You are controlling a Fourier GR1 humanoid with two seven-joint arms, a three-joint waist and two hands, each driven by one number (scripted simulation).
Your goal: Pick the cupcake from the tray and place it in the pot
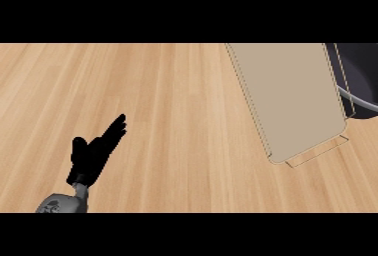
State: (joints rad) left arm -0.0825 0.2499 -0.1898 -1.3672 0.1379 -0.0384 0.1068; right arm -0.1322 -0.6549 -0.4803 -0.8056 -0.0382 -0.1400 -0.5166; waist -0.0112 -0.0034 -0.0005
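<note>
On the wooden counter (170, 100) a flat beige tray (291, 100) lies toward the right, and just past its right edge the dark pot (362, 80) shows only partly, cut off by the view's edge. No cupcake can be made out on the tray or in the pot. The left hand (92, 155) rests open at lower left, fingers straight, holding nothing, well apart from the tray.
</note>
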